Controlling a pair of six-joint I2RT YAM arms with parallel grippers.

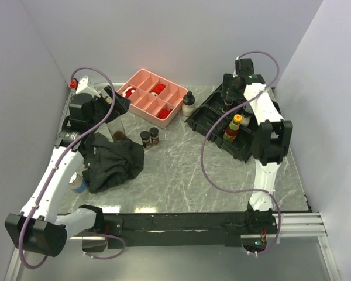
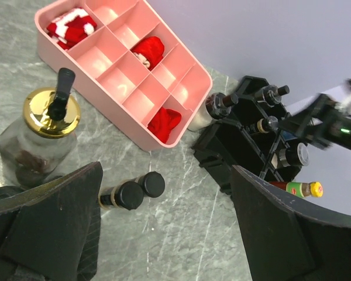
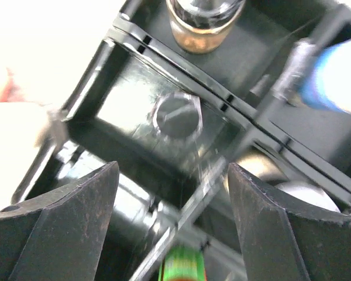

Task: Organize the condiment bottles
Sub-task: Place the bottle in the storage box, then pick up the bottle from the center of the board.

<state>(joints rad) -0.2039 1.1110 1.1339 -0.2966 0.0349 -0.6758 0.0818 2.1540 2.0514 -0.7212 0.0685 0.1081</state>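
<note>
My right gripper hangs open over the black rack, nothing between its fingers. Below it lie an empty compartment and a green-necked sauce bottle. That bottle shows red with a yellow cap from above. A brown-filled jar and a blue-and-white bottle stand in nearby slots. My left gripper is open above the table near two black-lidded spice jars. A clear gold-spouted bottle stands to its left. A pale shaker stands between tray and rack.
A pink compartment tray with red pieces sits at the back. A crumpled black cloth lies at the left, under my left arm. A small blue-and-white container shows beside that arm. Grey walls close in on three sides.
</note>
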